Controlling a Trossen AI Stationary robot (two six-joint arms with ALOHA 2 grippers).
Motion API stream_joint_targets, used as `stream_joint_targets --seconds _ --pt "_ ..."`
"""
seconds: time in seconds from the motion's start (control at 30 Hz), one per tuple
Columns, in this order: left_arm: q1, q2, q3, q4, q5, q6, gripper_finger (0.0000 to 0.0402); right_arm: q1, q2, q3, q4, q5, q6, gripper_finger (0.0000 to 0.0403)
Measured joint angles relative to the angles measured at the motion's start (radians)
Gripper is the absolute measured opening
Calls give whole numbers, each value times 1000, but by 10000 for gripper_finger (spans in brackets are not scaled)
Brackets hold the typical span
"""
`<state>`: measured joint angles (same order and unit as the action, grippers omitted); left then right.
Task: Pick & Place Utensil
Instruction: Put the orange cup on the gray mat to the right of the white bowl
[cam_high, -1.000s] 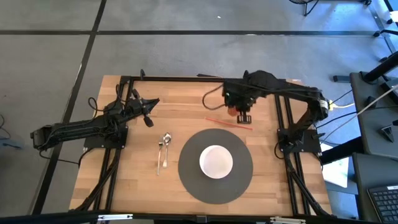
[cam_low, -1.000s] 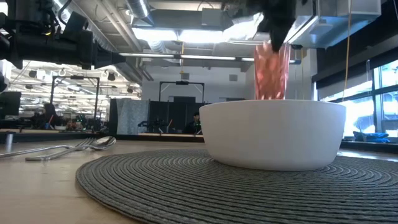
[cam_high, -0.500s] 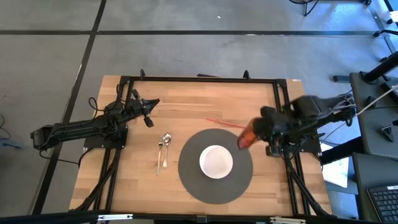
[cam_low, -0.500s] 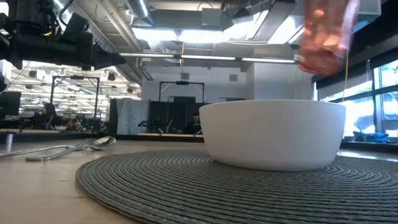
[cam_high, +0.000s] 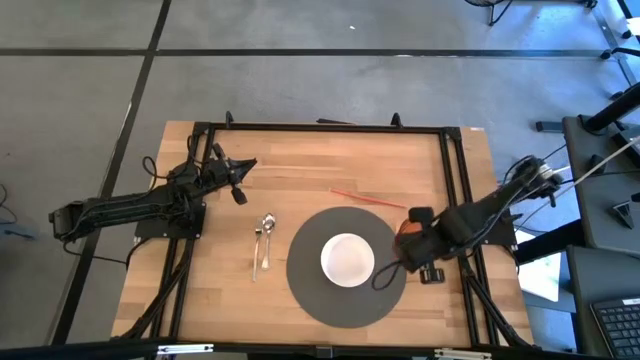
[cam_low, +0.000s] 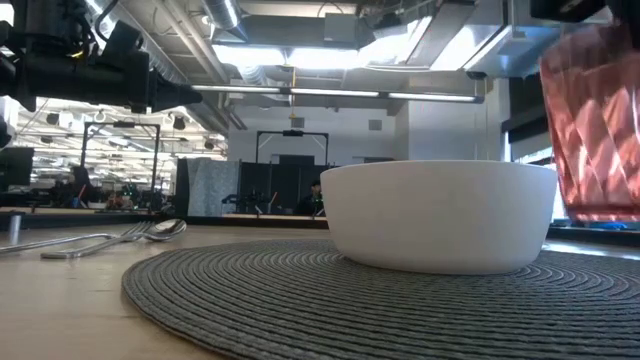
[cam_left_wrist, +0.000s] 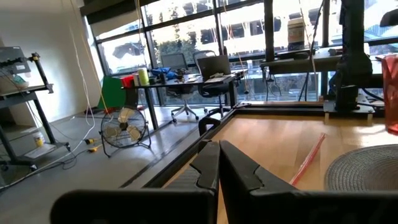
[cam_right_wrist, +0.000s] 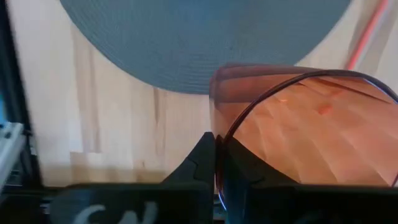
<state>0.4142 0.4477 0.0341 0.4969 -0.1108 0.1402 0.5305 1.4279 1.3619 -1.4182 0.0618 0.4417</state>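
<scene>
A translucent orange-pink faceted cup (cam_high: 404, 228) hangs in my right gripper (cam_high: 412, 234) at the right rim of the grey round placemat (cam_high: 300, 262); the low view shows the cup (cam_low: 598, 120) right of the white bowl (cam_low: 438, 215). The bowl (cam_high: 347, 258) stands on the placemat's middle. A spoon (cam_high: 267, 232) and a fork (cam_high: 257, 250) lie flat on the wood left of the mat. My left gripper (cam_high: 238, 187) is shut and waits above the table's left part, touching nothing. My right gripper holds the cup by its rim (cam_right_wrist: 216, 177), the wall pinched with one finger (cam_right_wrist: 239, 163) inside the cup and one finger (cam_right_wrist: 200, 160) outside. The fingers come from above, pointing almost straight down. The cup sits roughly upright, its bottom (cam_low: 600, 212) still several centimetres above the table.
A thin red straw (cam_high: 367, 197) lies on the wood beyond the mat. Black frame rails (cam_high: 458, 190) run along the table's left, right and far sides. Bare wood (cam_high: 300, 170) shows across the far middle.
My right gripper, shut on the cup, has swung from the far middle of the table toward the right and near edges and come down beside the mat. The cup travelled with it, tipped midway, and now hangs roughly upright several centimetres above the table.
</scene>
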Motion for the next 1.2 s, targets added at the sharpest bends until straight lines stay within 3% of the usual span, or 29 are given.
stream_joint_targets --seconds 0.27,0.7,1.2 --pt "0 0 0 0 0 -13 3 25 102 -1 81 52 -33 10" --pt "0 0 0 0 0 -14 3 25 136 1 118 63 -52 16" --pt "0 0 0 0 0 -13 3 25 135 52 115 24 -26 120"
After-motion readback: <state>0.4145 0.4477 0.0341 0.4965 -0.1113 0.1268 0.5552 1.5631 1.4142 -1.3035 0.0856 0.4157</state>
